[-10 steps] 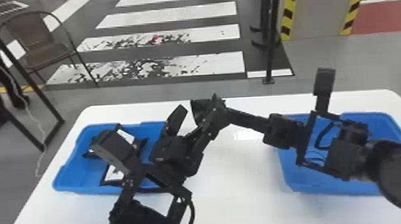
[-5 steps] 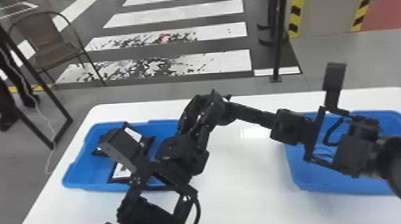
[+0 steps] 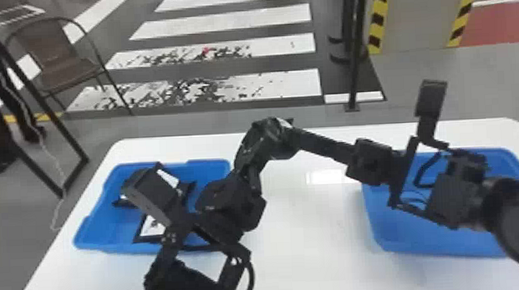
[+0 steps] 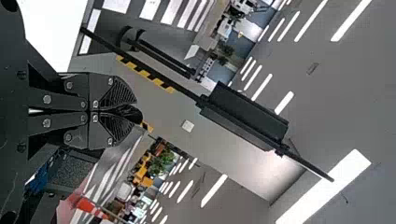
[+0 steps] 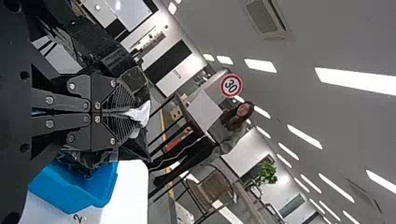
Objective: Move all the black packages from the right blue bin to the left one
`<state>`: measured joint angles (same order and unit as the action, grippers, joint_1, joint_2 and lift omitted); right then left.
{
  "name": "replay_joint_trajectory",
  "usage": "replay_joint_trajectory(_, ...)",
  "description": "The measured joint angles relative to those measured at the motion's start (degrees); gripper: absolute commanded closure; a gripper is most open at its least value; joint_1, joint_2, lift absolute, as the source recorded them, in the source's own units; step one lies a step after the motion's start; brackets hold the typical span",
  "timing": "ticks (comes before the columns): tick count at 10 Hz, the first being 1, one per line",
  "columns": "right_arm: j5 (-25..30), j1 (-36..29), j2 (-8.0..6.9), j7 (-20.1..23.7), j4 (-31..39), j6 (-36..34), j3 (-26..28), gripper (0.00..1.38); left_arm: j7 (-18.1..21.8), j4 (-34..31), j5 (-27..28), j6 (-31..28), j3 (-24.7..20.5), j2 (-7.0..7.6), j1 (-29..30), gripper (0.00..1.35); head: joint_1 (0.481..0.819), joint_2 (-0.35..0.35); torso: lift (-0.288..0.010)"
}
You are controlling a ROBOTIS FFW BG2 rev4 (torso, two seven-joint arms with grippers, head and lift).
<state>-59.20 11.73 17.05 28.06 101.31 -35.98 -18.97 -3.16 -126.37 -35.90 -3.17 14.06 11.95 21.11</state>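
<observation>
1. Take table [image 3: 317,253] middle as clock centre, head view. Black pkg [image 5: 133,149] is up in air near 12 o'clock; left blue bin [image 3: 107,220] at 9, right blue bin [image 3: 430,235] at 3.
2. R gripper [image 5: 136,113] has its jaws clamped on this pkg, with a whitish part pinched at the tips.
3. L gripper [image 4: 130,112] has its jaws together on a dark fold; I judge it is the same pkg, so prob. a handover, but the contact is partly hidden.
4. Pkg looks light and soft, thin crumpled film; surface is shiny, so it may be slippery. Prob. not very fragile, but film can tear if both arms pull.
5. Best hold: a thick fold near the body of pkg, not only the thin edge. L jaws should have a firm bite before R jaws let go.
6. At least two pkgs are in left bin: one [image 3: 151,226] near its 5 o'clock, other [image 3: 168,178] near its 1. Held one should go down slowly, approx. toward 9.
</observation>
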Motion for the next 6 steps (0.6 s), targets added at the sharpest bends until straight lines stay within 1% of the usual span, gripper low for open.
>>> replay_joint_trajectory(1,0.0,-0.1,0.01,0.0,-0.2,0.6,0.0,0.96,0.0,0.0,0.6,1.0,-0.1,0.0,0.0,1.22,0.661,0.169,-0.154)
replay_joint_trajectory(2,-0.4,-0.5,0.06,0.0,-0.6,1.8,0.0,0.55,0.0,0.0,2.0,1.8,-1.2,-0.12,0.0,1.22,0.655,0.176,-0.154)
replay_joint_trajectory(3,-1.3,-1.0,0.16,0.0,-1.3,2.4,0.0,0.18,-0.1,0.1,5.9,1.7,-4.1,-0.51,-0.2,1.22,0.651,0.188,-0.154)
replay_joint_trajectory(4,-1.9,-1.6,0.28,0.0,-1.6,2.7,0.3,0.14,-0.4,0.9,11.5,0.9,-8.4,-0.94,-0.5,1.22,0.645,0.229,-0.154)
replay_joint_trajectory(5,-1.9,-2.3,0.33,0.0,-1.7,2.9,1.1,0.16,-0.9,2.2,16.9,0.2,-12.8,-1.42,-0.8,1.22,0.64,0.273,-0.154)
replay_joint_trajectory(6,-1.8,-3.2,0.41,0.0,-1.6,3.0,2.2,0.17,-1.4,3.8,22.3,-0.3,-16.8,-2.11,-0.9,1.22,0.64,0.29,-0.154)
